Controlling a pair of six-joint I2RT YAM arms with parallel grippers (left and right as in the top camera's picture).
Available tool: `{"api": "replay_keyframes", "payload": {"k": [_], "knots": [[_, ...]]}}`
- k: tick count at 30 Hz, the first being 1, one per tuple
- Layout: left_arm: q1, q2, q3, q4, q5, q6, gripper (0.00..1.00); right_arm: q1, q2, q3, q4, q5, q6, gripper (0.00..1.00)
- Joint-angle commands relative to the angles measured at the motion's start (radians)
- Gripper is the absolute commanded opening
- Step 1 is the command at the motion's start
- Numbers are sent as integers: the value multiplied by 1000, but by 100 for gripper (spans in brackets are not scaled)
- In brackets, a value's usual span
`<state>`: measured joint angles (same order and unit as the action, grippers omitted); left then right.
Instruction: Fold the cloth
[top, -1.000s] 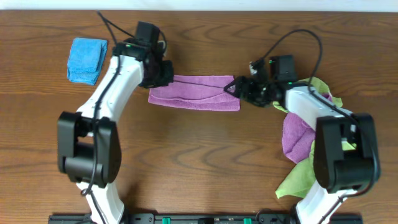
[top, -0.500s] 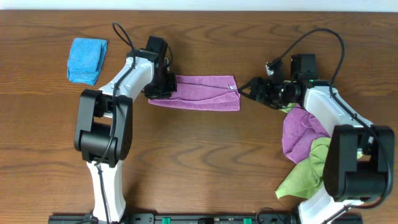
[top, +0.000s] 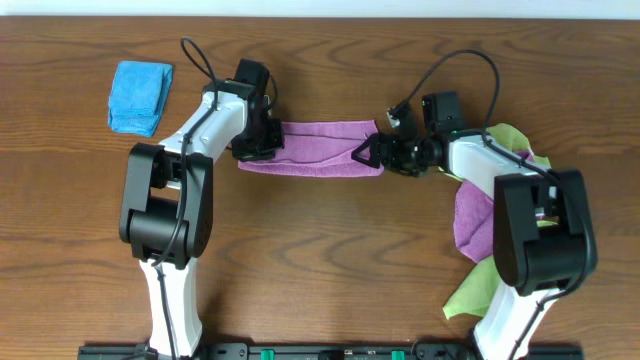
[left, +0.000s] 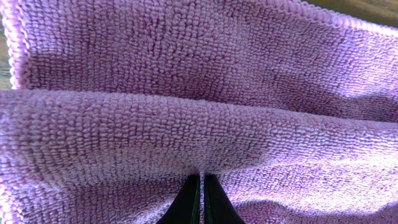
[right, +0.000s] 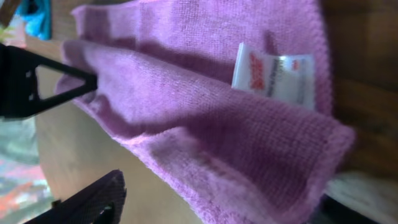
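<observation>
Cloth: the purple cloth (top: 322, 148) lies as a long strip toward the far edge of the tabletop (top: 330, 270), about midway between its left and right edges. It looks already doubled lengthwise, with one layer resting on another.
Left pincer: the left pincer (left: 202, 199) is clamped on a raised ridge of pile at the strip's left end, its fingers pressed together.
Right pincer: the right pincer (right: 109, 127) stands spread at the strip's right end, one finger above the folded edge and one below it, gripping nothing.
Step in hand: we judge it to be securing the right end, so that both ends can be carried into the next fold.
Doing it well: we would close the right fingers over both layers near the corner — clear of the white label (right: 273, 74) — then lift both ends evenly, keep the strip taut without twisting it, and lay edge on edge.
Around: a folded blue cloth (top: 140, 95) sits near the far-left corner, well apart. A second purple cloth (top: 478, 222) and a green cloth (top: 478, 285) are heaped by the right edge.
In the way: that heap lies partly under the right arm — we think a wide sweep could drag it along.
</observation>
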<state>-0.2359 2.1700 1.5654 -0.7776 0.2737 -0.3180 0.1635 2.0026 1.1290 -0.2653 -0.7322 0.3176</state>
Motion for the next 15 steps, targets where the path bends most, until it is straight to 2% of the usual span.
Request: {"api": "replay_keyframes", "payload": {"k": [1, 4, 5, 6, 7, 10, 15], "knots": [[3, 29, -10, -13, -16, -12, 6, 29, 50, -9, 29, 12, 53, 68], [4, 29, -10, -24, -14, -12, 6, 34, 50, 11, 40, 0, 71, 34], [5, 29, -10, -35, -11, -12, 6, 31, 50, 23, 32, 2, 71, 14], [6, 29, -10, -43, -10, -12, 6, 26, 50, 32, 18, 2, 71, 5], [8, 27, -10, -53, -11, -12, 6, 18, 50, 47, -8, 2, 70, 1], [11, 12, -10, -82, -11, -11, 6, -6, 49, 108, -139, 31, 7, 2], [15, -93, -10, -89, -11, -11, 6, -34, 47, 278, -504, 271, -138, 1]]}}
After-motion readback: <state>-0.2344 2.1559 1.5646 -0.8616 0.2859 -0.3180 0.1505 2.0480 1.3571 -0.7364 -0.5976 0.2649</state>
